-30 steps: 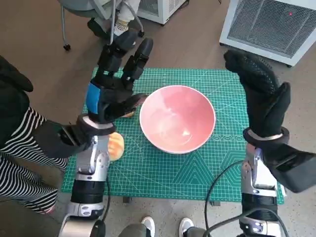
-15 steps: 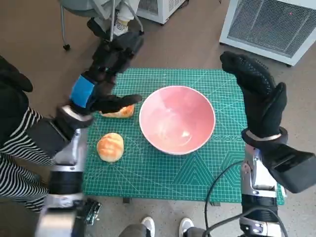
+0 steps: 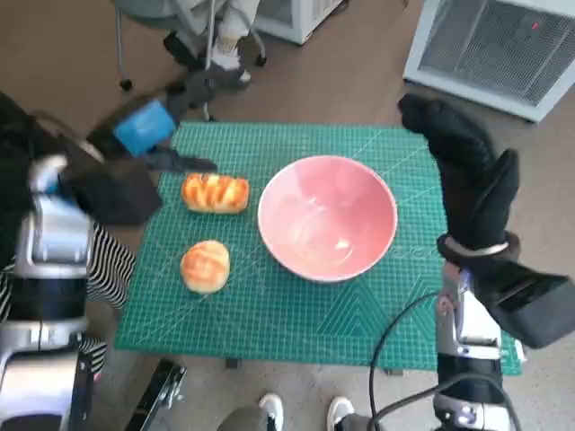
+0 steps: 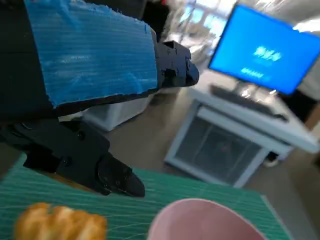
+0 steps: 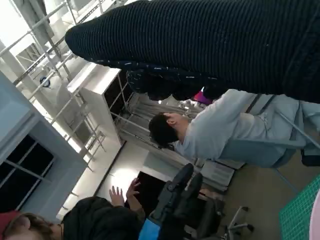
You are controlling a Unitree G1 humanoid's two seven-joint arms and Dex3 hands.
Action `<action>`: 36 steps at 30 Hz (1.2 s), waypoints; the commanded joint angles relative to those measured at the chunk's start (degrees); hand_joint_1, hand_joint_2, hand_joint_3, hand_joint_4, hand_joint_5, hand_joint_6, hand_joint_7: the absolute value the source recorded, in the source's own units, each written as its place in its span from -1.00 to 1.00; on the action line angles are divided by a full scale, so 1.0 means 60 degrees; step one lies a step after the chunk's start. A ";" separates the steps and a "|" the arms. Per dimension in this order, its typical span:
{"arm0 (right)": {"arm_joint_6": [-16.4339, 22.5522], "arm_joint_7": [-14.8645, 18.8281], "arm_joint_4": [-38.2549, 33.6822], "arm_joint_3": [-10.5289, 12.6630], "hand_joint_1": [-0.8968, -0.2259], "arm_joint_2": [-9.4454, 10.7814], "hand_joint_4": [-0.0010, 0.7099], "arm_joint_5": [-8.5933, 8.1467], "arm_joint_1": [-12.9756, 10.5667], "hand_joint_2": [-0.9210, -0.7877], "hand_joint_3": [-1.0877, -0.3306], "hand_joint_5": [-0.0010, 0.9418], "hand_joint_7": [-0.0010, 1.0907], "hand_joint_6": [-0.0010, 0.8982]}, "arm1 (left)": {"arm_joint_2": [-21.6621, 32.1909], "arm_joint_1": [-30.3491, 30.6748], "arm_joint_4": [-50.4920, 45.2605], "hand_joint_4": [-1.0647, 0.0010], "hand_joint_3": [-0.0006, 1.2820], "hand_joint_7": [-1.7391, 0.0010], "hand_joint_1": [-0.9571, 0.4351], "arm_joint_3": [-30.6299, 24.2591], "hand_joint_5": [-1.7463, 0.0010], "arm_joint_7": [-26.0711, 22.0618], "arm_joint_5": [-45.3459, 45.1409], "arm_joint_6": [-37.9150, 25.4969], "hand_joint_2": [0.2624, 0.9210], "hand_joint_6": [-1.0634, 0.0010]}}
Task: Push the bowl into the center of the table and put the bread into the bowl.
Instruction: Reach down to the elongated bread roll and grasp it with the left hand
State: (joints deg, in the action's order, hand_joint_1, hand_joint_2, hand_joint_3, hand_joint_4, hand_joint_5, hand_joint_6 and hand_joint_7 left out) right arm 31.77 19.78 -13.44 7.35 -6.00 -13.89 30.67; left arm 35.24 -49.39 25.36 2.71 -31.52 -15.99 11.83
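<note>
1. Mat (image 3: 296, 314): lies on the table, under all items listed.
2. Bowl (image 3: 327, 216): on the mat, near its middle, slightly toward the right side.
3. Long bread (image 3: 216, 193): on the mat, left of the bowl, just beside its rim.
4. Round bread (image 3: 205, 266): on the mat, nearer the robot than the long bread, apart from the bowl.
5. Left hand (image 3: 166, 112): above the mat's far left corner, beyond the long bread.
6. Right hand (image 3: 467, 171): raised over the mat's right side, right of the bowl.
</note>
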 commanded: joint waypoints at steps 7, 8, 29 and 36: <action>-0.0104 -0.0109 -0.0202 0.0044 -0.43 0.0197 -0.51 -0.0168 -0.0242 -1.00 0.05 -0.99 -0.43 -0.56 | -0.0112 -0.0936 0.1257 0.75 -1.00 0.93 0.57 0.1250 0.99 -0.0114 -0.1057 -0.1285 0.59 0.50; -0.0114 -0.0114 -0.0202 0.0047 -0.43 0.0204 -0.51 -0.0170 -0.0241 -1.00 0.05 -0.99 -0.43 -0.56 | -0.0127 -0.1011 0.1403 0.75 -1.00 0.93 0.56 0.1331 0.99 -0.0096 -0.1130 -0.1309 0.58 0.50; -0.0211 -0.0313 -0.0091 0.0055 -0.43 0.0221 -0.51 -0.0183 -0.0430 -1.00 0.06 -0.99 -0.41 -0.56 | -0.1118 -0.2688 0.5863 0.70 -1.00 0.98 0.27 0.3371 1.00 0.1547 -0.3284 -0.2145 0.35 0.44; -0.0266 -0.0420 0.0003 0.0056 -0.44 0.0190 -0.51 -0.0153 -0.0510 -1.00 0.07 -0.99 -0.40 -0.57 | -0.1355 -0.2892 0.6687 0.71 -1.00 0.99 0.20 0.3770 1.00 0.1676 -0.3558 -0.2201 0.34 0.44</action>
State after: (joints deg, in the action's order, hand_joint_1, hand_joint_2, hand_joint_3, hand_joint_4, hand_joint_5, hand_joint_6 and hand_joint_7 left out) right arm 31.22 17.96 -13.51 7.67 -4.96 -15.40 29.34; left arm 27.60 -64.63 63.50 24.32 -22.10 -36.28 -1.14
